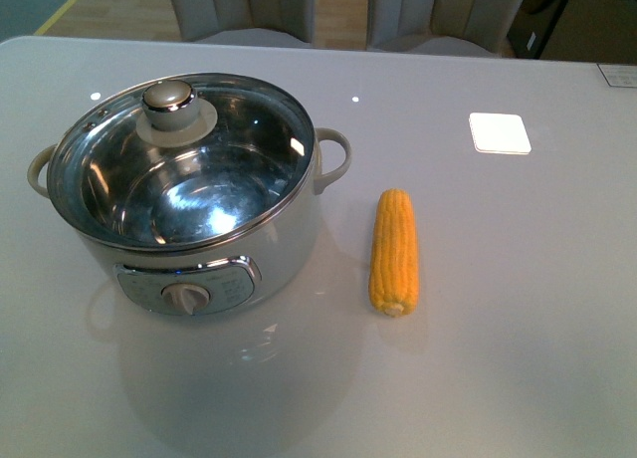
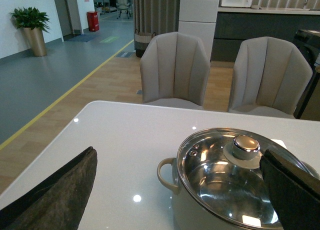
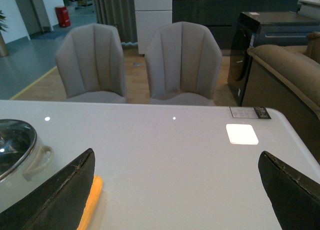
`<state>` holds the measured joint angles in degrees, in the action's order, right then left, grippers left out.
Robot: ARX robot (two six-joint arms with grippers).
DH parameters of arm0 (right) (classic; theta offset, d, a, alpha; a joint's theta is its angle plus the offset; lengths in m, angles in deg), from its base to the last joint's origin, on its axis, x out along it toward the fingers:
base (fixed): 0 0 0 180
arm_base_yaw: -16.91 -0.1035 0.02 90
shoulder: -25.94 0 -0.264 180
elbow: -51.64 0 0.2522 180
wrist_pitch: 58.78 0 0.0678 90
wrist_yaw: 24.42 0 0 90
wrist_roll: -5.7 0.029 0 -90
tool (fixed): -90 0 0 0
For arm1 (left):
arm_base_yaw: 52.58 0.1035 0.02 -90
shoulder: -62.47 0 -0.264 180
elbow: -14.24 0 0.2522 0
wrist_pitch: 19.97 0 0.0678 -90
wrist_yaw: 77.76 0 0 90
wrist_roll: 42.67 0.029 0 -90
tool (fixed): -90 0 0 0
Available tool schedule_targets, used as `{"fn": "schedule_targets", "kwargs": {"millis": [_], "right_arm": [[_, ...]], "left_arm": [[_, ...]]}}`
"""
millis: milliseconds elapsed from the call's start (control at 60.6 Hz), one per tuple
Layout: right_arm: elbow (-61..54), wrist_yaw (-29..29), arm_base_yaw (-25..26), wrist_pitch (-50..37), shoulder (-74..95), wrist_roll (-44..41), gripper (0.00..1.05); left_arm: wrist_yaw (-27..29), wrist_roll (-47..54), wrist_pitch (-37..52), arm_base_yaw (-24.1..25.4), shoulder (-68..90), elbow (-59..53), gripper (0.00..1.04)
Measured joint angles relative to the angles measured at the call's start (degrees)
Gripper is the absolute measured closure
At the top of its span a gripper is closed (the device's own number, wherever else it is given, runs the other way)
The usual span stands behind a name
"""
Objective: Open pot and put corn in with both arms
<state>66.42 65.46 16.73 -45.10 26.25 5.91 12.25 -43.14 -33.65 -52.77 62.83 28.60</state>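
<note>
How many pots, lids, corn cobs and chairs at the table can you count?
Large round white electric pot: 1
Round glass lid with a knob: 1
Husked yellow-orange corn cob: 1
Grey padded chairs: 2
Total: 5

The pot stands on the counter with its lid resting on its rim. It sits just ahead of the left end effector and is partly hidden behind one of the spread fingers. The corn lies on the counter to the right of the pot, near it but apart, pointing lengthwise away from the robot. It shows from behind one finger of the right end effector. A ceiling light's square reflection shows farther ahead of that end effector. Two chairs stand behind the counter's far edge.
</note>
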Motion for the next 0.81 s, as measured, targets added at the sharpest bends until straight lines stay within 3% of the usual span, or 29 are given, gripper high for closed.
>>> {"fn": "schedule_targets", "kwargs": {"millis": [758, 808], "right_arm": [[0.0, 0.0, 0.0, 0.0, 0.0, 0.0, 0.09], [0.0, -0.02, 0.0, 0.0, 0.0, 0.0, 0.09]], "left_arm": [[0.0, 0.0, 0.0, 0.0, 0.0, 0.0, 0.07], [0.59, -3.08, -7.58, 0.04, 3.43, 2.62, 0.07]]}}
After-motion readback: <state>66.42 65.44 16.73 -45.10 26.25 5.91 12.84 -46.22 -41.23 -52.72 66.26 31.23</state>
